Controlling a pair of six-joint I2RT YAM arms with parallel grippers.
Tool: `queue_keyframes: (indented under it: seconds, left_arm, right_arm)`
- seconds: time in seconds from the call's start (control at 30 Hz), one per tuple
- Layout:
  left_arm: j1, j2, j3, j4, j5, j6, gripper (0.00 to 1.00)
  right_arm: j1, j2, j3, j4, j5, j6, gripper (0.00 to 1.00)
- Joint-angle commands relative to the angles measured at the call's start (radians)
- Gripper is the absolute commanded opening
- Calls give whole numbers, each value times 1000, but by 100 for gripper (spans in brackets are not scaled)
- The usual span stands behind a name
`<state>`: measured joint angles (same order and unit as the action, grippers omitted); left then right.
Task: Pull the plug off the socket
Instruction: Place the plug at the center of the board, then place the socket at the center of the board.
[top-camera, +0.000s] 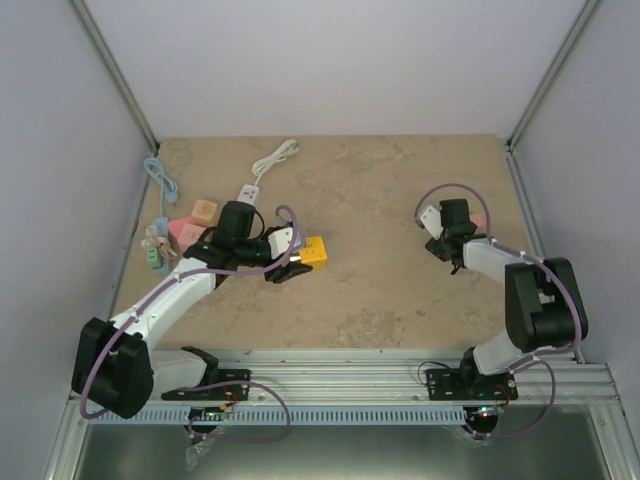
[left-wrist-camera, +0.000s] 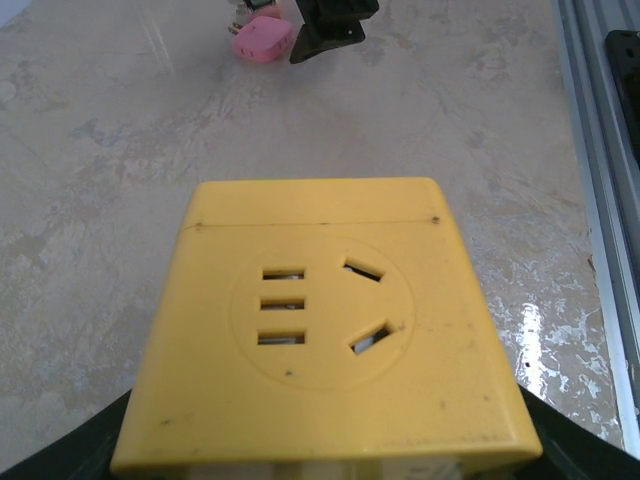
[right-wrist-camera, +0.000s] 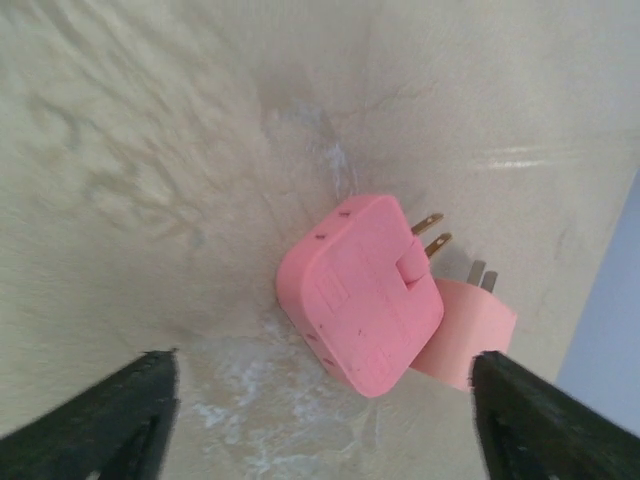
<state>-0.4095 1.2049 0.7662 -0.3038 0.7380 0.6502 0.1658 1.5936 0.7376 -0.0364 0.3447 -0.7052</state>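
Observation:
The yellow socket block (top-camera: 314, 251) is held in my left gripper (top-camera: 292, 264), which is shut on its sides. In the left wrist view the socket (left-wrist-camera: 320, 340) fills the lower frame; its slots face up and nothing is plugged in. The pink plug (right-wrist-camera: 360, 292) lies on the table, prongs pointing away, with a paler pink two-pronged shape (right-wrist-camera: 468, 335) just behind it. My right gripper (right-wrist-camera: 325, 420) is open just short of the plug, not touching it. In the top view that gripper (top-camera: 447, 240) is at the right, with the plug (top-camera: 478, 221) beside it.
Orange (top-camera: 204, 210) and pink (top-camera: 186, 235) adapters, a white power strip with its cable (top-camera: 262, 171), a blue cable (top-camera: 160, 180) and a green item (top-camera: 156, 258) lie at the table's left. A metal rail (top-camera: 400, 375) runs along the front edge. Walls enclose the sides.

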Motion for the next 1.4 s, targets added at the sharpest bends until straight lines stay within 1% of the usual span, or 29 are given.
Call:
queue_keyframes:
  seconds: [0.0,0.1,0.13,0.17,0.23,0.33,0.43,0.53,0.7,0.9,1.0,1.13,1.37]
  left_arm:
    - [5,2,47,4,53,17,0]
    - [5,2,83,-37,88,50,0]
    - [5,3,94,-54,102,64,0]
    - [5,3,105,-67,112,73,0]
    - [5,7,127,-97,131,91,0]
    - [5,13,158,-142,167,129,0]
    - [3,16,166,-162,214,160,0]
    - [0,16,176,-161,247,168,1]
    - [-33,26,211,-171,235,157,1]
    - [-96,59,247,-186,197,139,0]
    - [-100,79,266,-136,191,58,0]
    - [-105,100,284,-95,199,6,0]
    - [-126,136,312,-83,195,-21,0]
  right_arm:
    - [1,-132,43,-108,-194,18,86]
    - [2,-239,60,-165,-385,-20,94]
    - [2,-276,67,-193,-472,-45,97]
    - [1,-312,72,-219,-554,-67,98]
    - [1,-381,88,-286,-762,-112,98]
    - [7,-464,121,-374,-984,-145,98]
    - [26,-510,157,-435,-1131,-147,98]
    - [52,-519,194,-490,-1256,-182,98]
    - [111,-494,236,-478,-1338,-127,98]
    - [188,-424,278,-437,-1338,-66,98]
    - [221,-392,286,-413,-1346,-47,98]
    - [263,-363,277,-394,-1338,-48,98]
    - [309,-347,264,-356,-1343,-19,98]
